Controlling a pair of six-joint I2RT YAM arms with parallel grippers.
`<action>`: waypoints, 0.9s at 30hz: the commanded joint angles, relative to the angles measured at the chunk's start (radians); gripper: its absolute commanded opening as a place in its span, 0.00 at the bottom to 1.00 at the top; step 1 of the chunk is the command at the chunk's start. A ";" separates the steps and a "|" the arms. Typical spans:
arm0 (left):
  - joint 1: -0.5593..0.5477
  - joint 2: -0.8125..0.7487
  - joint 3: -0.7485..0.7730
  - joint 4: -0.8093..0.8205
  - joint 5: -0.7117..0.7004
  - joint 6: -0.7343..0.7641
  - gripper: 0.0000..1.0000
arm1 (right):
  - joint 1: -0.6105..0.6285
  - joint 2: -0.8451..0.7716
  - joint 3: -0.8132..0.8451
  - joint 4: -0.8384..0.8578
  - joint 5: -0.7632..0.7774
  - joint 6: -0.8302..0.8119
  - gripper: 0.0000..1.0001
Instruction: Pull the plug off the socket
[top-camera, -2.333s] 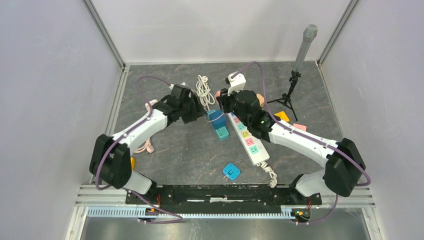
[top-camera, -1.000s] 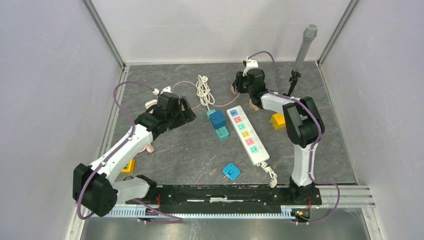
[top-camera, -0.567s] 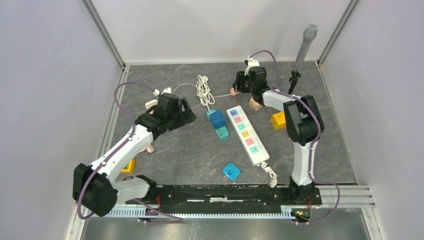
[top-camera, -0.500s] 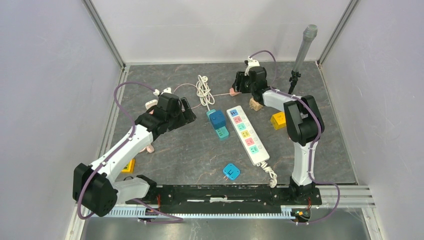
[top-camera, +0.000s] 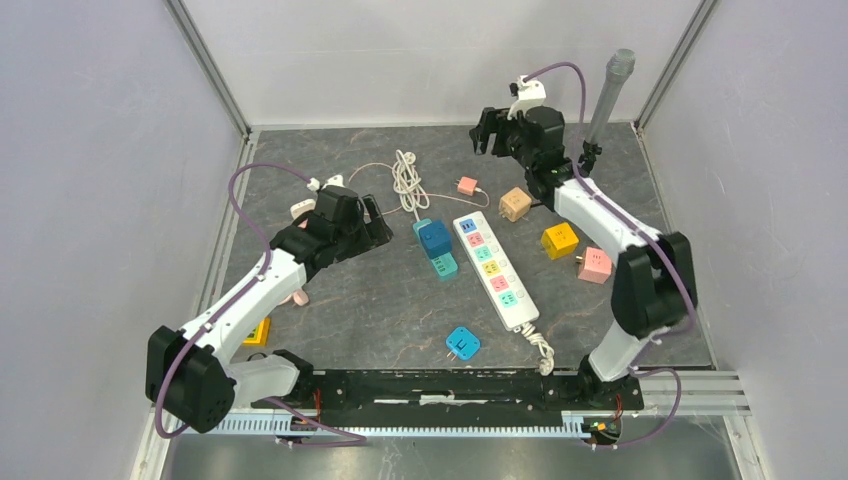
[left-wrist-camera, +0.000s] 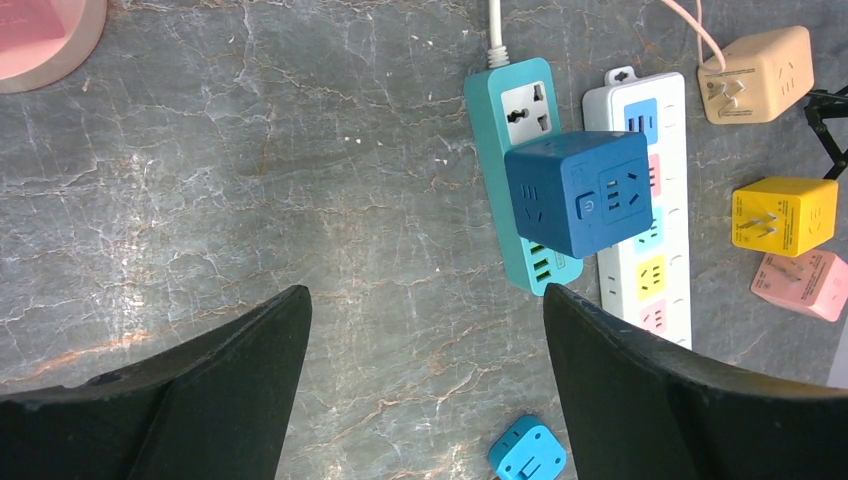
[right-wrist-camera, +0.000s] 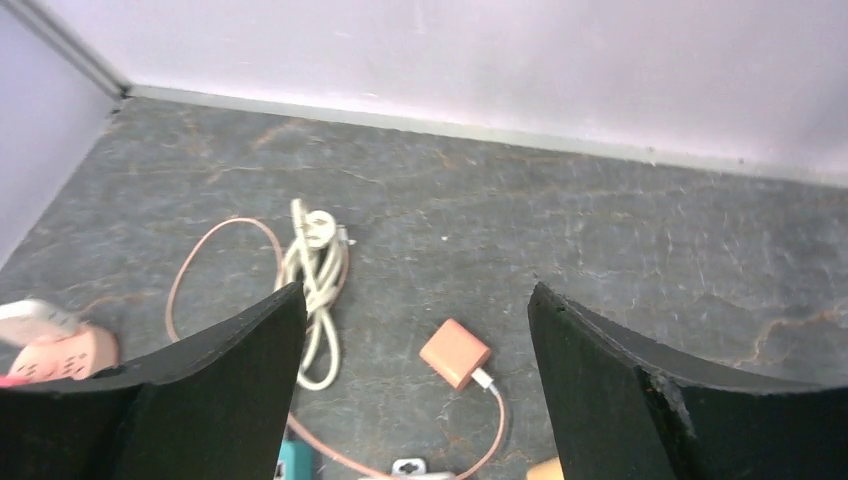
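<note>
Jaws of the left end effector (left-wrist-camera: 425, 300) stood wide apart with nothing between them. It hung over bare stone just left of the teal socket strip (left-wrist-camera: 520, 100), probably lined up for the dark blue cube plug (left-wrist-camera: 575, 190). That cube sat pushed into the strip's middle and looked like the plug left to pull. Just right of it lay the white power strip (top-camera: 490, 265), its coloured sockets all vacant. Further back a small pink plug (top-camera: 466, 186) rested loose on its thin cable, joined to no socket. The right end effector (right-wrist-camera: 415, 295) was raised near the middle of the far edge, behind the small pink plug, also gaping and empty, likely on its way to the blue cube plug. Beige (top-camera: 514, 203), yellow (top-camera: 560, 240) and pink (top-camera: 595, 265) cubes sat unplugged at the right.

The bench (top-camera: 380, 300) was dark grey marbled stone, flat and matte. Plain pale walls (top-camera: 430, 60) with metal corner rails enclosed it on three sides.
</note>
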 joint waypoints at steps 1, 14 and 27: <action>0.005 0.008 0.001 0.021 -0.010 0.026 0.93 | 0.071 -0.167 -0.125 0.039 -0.033 -0.088 0.88; 0.005 -0.035 -0.047 0.014 -0.094 -0.014 1.00 | 0.350 -0.367 -0.534 0.029 0.104 -0.087 0.98; 0.005 -0.025 -0.076 0.051 -0.074 -0.033 1.00 | 0.466 -0.100 -0.362 -0.034 0.244 -0.099 0.97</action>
